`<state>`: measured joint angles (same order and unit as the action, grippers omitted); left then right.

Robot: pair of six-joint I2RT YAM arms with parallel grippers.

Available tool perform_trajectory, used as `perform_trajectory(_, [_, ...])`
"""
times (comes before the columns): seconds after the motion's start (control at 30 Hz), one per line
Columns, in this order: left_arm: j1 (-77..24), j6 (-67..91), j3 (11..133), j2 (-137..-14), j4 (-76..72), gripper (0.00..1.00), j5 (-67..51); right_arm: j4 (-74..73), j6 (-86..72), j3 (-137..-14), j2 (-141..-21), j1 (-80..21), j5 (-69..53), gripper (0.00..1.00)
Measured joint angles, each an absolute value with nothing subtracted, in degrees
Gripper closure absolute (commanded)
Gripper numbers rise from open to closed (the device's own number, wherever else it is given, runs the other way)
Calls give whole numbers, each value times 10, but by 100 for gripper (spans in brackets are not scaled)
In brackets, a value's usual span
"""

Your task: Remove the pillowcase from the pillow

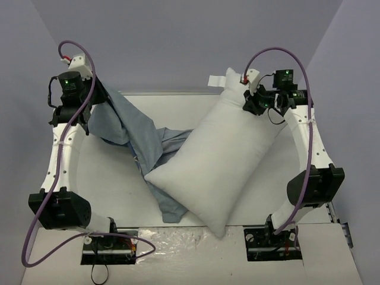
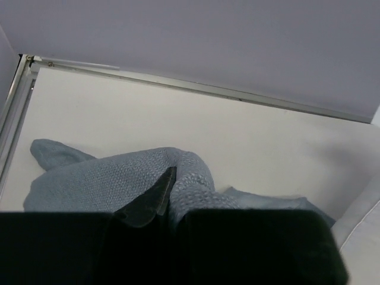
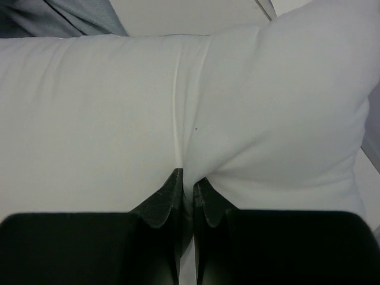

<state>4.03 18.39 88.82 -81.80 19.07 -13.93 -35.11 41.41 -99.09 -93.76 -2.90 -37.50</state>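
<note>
- Separation step, late on by the look of it: pillow bare and white, lying diagonally across the table, with no blue wrapped around its body.
- Clenched left gripper at the far left corner, fingers closed on a bunched fold of pillowcase and holding it up off the surface.
- From that grip, cloth draped down toward the middle, its near end tucked under the pillow's left edge.
- Tightly pinched right gripper at the far right corner, biting a ridge of pillow fabric.
- Cannot tell whether the tucked end is only weighed down or caught inside a fold.
- Next move probably calls for drawing the two grips wider apart: left hauling the cloth out leftward, right anchoring or lifting the cushion so the trapped tail slides free.
- Needs a steady, even pull, soft cloth being likely to drag under the cushion's weight.
</note>
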Motion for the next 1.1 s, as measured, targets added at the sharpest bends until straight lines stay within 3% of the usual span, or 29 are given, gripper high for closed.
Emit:
perform_trajectory(0.17, [23, 184, 903, -821, 186, 98, -125, -381, 371, -1023, -938, -22, -455, 100])
perform_trajectory(0.3, [21, 162, 899, -798, 187, 98, -70, -392, 307, -1156, -945, 59, -528, 100])
perform_trajectory(0.43, [28, 140, 896, -755, 186, 98, -12, -305, 215, -1274, -942, 126, -580, 100])
perform_trajectory(0.63, [31, 123, 903, -722, 185, 98, 16, -40, -13, -1149, -860, 126, -642, 100])
perform_trajectory(0.77, [31, 124, 906, -721, 173, 98, -17, 54, -84, -1095, -838, 126, -673, 100])
perform_trajectory(1.1, [30, 134, 918, -687, 147, 98, -56, 61, -113, -990, -815, 129, -714, 100])
